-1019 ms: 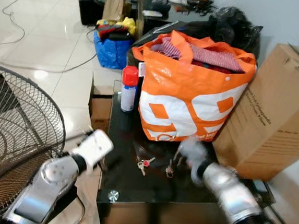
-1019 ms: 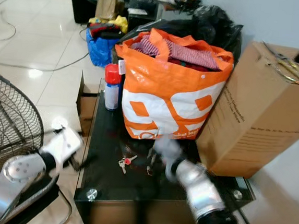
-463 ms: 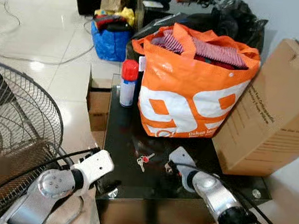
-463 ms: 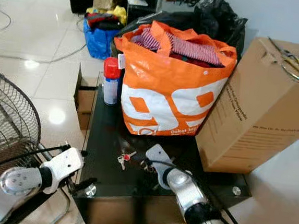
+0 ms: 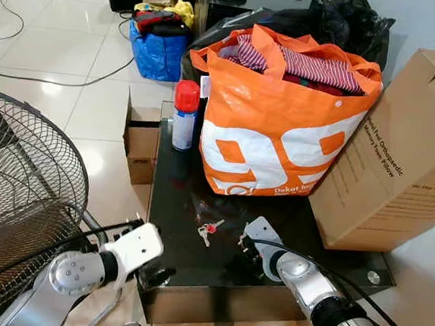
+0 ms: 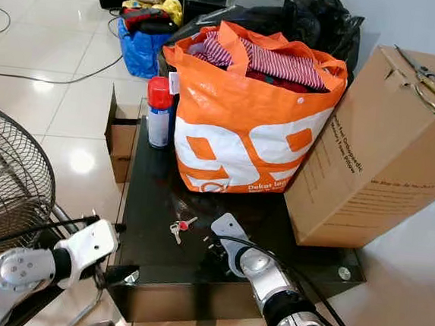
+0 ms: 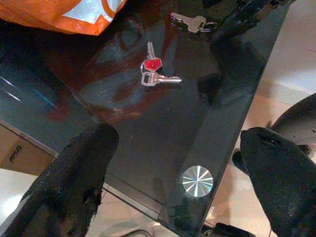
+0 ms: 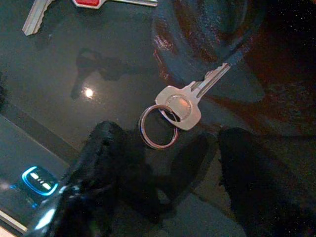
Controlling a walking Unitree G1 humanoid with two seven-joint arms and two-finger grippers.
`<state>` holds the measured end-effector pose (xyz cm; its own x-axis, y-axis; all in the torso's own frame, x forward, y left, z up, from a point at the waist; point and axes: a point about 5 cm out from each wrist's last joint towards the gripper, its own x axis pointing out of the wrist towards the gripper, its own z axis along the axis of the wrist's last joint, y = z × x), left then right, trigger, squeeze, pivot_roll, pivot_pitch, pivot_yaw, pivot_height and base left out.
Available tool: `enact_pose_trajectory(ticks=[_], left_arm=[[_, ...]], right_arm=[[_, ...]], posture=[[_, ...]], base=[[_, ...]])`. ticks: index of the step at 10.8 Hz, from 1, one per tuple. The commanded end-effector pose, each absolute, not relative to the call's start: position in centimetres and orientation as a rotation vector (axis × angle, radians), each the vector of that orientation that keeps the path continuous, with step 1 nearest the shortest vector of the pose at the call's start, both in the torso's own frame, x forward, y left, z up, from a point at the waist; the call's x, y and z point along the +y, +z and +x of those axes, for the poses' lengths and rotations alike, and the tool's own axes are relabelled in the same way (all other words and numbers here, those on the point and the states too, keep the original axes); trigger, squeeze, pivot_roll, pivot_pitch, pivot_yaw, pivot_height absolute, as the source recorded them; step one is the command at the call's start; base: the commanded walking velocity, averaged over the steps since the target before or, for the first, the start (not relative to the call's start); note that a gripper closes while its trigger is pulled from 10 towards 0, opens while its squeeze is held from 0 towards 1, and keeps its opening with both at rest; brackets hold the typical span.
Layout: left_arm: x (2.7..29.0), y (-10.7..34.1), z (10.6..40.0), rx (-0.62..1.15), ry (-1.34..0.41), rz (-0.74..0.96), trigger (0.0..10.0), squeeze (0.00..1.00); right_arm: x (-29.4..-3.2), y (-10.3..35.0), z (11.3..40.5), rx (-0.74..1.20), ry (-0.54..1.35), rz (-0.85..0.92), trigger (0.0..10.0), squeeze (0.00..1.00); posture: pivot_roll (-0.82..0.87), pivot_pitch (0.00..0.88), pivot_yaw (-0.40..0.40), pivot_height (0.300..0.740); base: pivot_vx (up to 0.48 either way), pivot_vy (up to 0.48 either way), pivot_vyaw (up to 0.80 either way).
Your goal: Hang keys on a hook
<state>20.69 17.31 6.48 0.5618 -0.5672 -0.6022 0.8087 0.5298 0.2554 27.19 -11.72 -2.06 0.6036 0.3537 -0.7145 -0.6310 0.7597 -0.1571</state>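
Now my right end effector [image 8: 163, 163] hovers open over the silver key [image 8: 185, 101] near the counter's [image 5: 194, 260] front edge; I should pinch its ring [image 8: 158, 126] squarely.

Orange-and-white bag [image 5: 273, 137], red-capped key [image 7: 152, 64]

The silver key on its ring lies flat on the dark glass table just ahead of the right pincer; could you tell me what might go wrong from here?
1. The silver key lies flat on the glass table, so the open right pincer may skid it away.
2. The red-tagged keys lie nearby and could be knocked.
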Motion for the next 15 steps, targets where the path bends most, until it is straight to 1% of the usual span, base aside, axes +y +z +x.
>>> enact_pose_trajectory(ticks=[1, 6, 15], left_arm=[[16.93, 7.0, 20.82, 0.464, -0.877, 0.558, 10.0, 0.0], [16.98, 7.28, 20.72, 0.465, -0.873, 0.548, 10.0, 0.0], [16.73, 7.34, 21.06, 0.458, -0.868, 0.538, 10.0, 0.0]], right_arm=[[-12.46, -2.18, 27.32, 0.73, 0.563, -0.416, 0.0, 0.0], [-12.85, -2.59, 27.09, 0.745, 0.548, -0.403, 0.0, 0.0], [-13.45, -2.42, 27.39, 0.728, 0.526, -0.393, 0.0, 0.0]], posture=[[-0.02, 0.105, -0.112, 0.74], [-0.02, 0.117, -0.119, 0.74], [-0.02, 0.107, -0.12, 0.74]], base=[[0.0, 0.0, 0.0], [0.0, 0.0, 0.0], [0.0, 0.0, 0.0]])
